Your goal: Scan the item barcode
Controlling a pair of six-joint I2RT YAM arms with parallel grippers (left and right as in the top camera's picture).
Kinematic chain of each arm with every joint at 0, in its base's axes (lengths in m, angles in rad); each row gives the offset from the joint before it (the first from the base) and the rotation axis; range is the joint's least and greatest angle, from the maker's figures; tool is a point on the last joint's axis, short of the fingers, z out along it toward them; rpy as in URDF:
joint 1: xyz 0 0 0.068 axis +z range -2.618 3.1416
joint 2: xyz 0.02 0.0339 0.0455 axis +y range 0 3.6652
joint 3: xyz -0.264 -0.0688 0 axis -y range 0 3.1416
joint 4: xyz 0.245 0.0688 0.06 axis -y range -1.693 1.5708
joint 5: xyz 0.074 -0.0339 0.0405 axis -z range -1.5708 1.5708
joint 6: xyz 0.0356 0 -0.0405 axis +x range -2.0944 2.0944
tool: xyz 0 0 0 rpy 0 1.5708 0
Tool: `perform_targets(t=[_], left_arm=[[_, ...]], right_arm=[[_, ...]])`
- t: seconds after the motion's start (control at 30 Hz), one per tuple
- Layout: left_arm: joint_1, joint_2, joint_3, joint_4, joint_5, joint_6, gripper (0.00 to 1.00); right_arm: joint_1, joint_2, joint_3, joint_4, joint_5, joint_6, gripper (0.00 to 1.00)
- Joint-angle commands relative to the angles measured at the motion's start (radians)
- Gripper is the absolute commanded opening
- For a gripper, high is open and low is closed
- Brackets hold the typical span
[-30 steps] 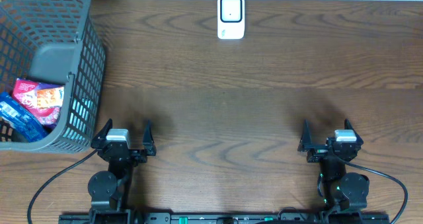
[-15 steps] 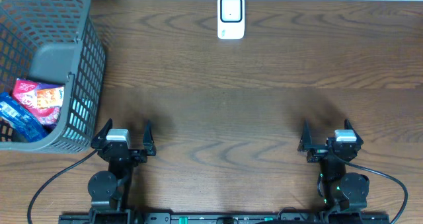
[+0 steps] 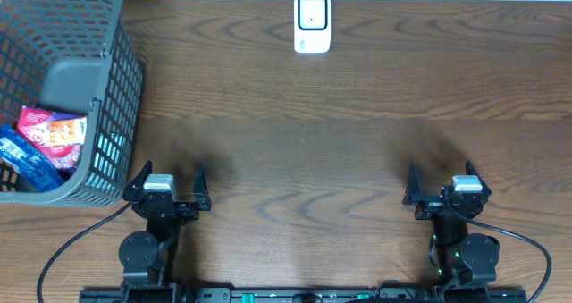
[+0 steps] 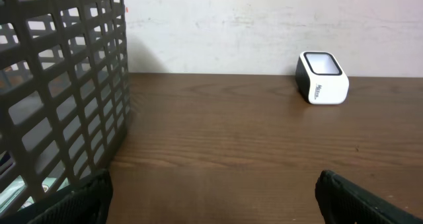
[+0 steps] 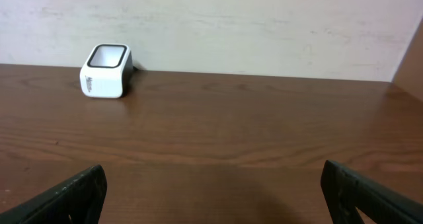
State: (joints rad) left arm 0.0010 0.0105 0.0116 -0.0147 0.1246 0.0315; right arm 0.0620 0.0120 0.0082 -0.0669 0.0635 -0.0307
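Brown tabletop (image 3: 357, 142) spreads between basket (image 3: 125, 88) (left edge) and scanner (image 3: 312, 22).

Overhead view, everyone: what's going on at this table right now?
Nothing is being handled yet. The left gripper and right gripper sit at the near edge of the table, jaws open and empty. The snack packets, presumably the items to scan, lie in the grey basket at the left. The white scanner stands at the far edge, by the wall. No item has been picked up.
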Motion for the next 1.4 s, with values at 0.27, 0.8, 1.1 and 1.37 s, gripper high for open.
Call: perform_targets(t=[0.27, 0.8, 1.1, 1.37], left_arm=[[0.005, -0.006, -0.008, -0.045, 0.018, 0.017, 0.98], [0.002, -0.006, -0.008, 0.429, 0.516, -0.303, 0.98], [0.003, 0.011, 0.150, 0.713, 0.297, -0.267, 0.98], [0.003, 0.455, 0.819, -0.174, 0.223, 0.022, 0.98]], right_arm=[[-0.004, -0.006, -0.003, -0.003, -0.002, -0.008, 0.99], [-0.004, -0.006, -0.003, -0.003, -0.002, -0.008, 0.99], [-0.004, -0.006, -0.003, -0.003, -0.002, -0.008, 0.99], [-0.004, -0.006, -0.003, -0.003, -0.002, -0.008, 0.99]])
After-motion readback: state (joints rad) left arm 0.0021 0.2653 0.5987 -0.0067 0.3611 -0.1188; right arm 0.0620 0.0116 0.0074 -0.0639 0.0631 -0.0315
